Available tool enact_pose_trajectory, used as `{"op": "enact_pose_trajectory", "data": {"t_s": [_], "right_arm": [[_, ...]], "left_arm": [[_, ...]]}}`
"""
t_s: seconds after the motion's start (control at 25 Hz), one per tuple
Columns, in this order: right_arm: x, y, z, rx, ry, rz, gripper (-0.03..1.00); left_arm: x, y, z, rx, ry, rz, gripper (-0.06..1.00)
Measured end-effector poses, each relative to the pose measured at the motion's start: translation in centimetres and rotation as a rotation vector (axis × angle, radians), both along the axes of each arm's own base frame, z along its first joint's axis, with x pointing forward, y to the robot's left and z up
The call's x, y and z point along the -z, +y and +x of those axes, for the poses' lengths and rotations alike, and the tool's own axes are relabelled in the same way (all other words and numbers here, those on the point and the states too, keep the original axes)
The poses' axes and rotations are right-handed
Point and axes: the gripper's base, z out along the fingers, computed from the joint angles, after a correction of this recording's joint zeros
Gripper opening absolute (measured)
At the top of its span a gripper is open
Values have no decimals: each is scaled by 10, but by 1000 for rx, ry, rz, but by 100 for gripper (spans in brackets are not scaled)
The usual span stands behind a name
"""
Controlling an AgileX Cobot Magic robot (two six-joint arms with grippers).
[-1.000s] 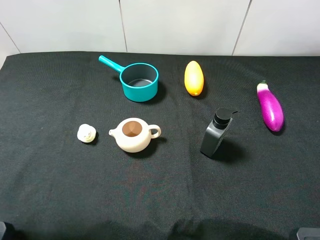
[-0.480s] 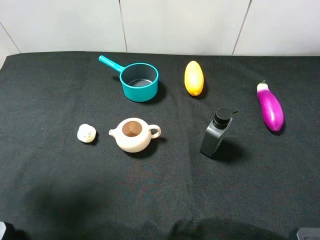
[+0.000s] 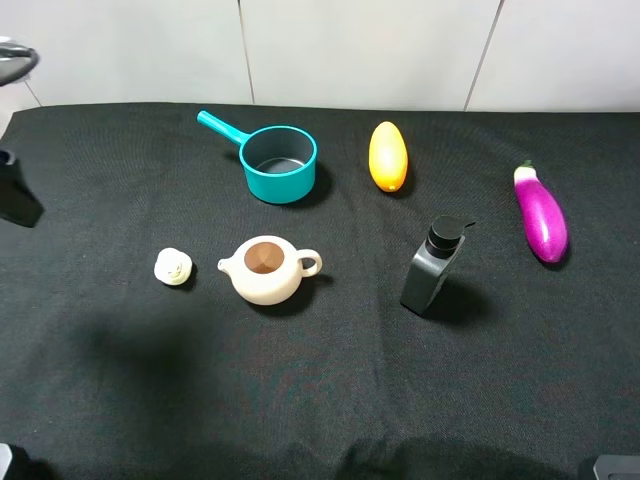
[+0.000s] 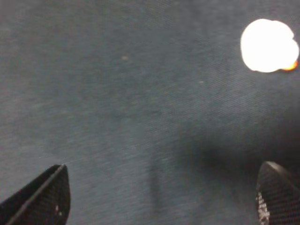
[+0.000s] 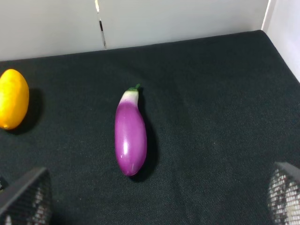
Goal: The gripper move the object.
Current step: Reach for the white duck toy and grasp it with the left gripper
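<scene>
The object, a small cream-white garlic-like lump [image 3: 174, 267], lies on the black cloth left of the beige teapot [image 3: 266, 270]. It also shows in the left wrist view [image 4: 269, 45], glaring white, ahead of and to one side of the fingers. My left gripper [image 4: 159, 206] is open and empty above bare cloth, apart from the lump. A dark part of the left arm [image 3: 14, 190] shows at the far left edge of the high view. My right gripper [image 5: 154, 201] is open and empty, with its fingertips [image 5: 26, 199] low in its own view.
A teal saucepan [image 3: 280, 163] stands at the back. A yellow oval fruit [image 3: 387, 155] and a purple eggplant [image 3: 541, 214] lie to the right. A black pump bottle [image 3: 433, 266] stands right of the teapot. A white wall runs behind the table.
The left arm has come into the high view at the far left edge. Its shadow has spread over the cloth below the lump. The objects have not moved.
</scene>
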Motion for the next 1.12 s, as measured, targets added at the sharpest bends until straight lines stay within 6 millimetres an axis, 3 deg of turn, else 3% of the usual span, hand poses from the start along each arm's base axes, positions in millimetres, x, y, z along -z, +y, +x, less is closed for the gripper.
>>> {"op": "enact_pose_trajectory", "data": {"t_s": [0.76, 1.12], "right_arm": [[0, 0, 0, 0, 0, 0, 69], [0, 0, 0, 0, 0, 0, 69]], "left_arm": [[56, -60, 30, 203, 122, -15, 83], [89, -78, 41, 303, 146, 51, 83]]}}
